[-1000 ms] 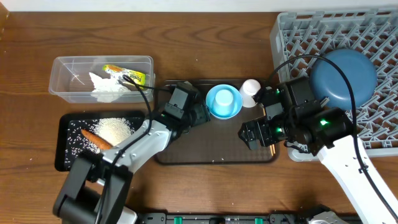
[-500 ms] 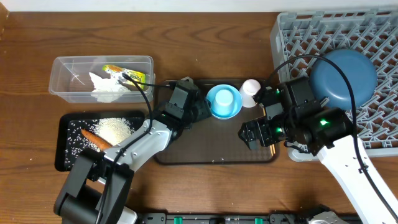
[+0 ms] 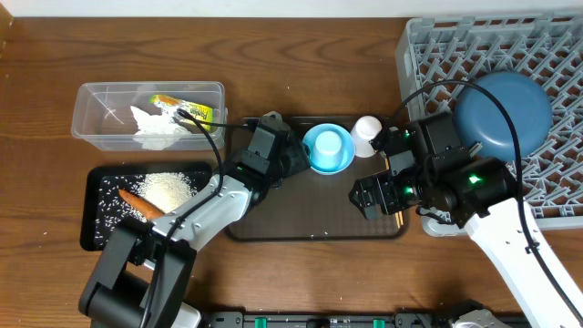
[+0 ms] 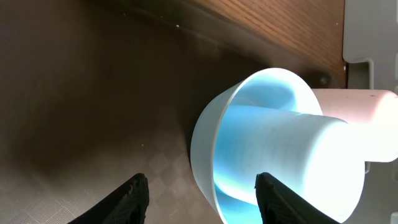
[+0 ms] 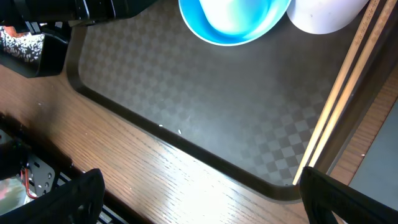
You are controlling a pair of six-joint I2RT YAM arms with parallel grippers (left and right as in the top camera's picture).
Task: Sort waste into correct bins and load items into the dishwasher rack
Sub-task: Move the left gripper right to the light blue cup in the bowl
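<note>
Serving tray [image 3: 310,214] centre: bowl [image 3: 310,157] with cup [image 3: 331,145] inside, second cup [image 3: 366,134] just right, chopsticks [image 5: 341,87] along right edge. Rack [image 3: 428,46] far right holds big bowl [image 3: 503,111]. Tub [image 3: 91,114] back-left, shallow tray [image 3: 96,228] before it

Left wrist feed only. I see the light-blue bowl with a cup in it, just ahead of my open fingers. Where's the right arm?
Observer: The right gripper hangs open over the right end of the brown tray, holding nothing.
Operator: Anything in the rack?
Observer: The big dark-blue bowl sits in the grey rack, and it looks upside down.
Operator: Chopsticks?
Observer: The chopsticks lie side by side along the tray's right edge, near the right gripper.
</note>
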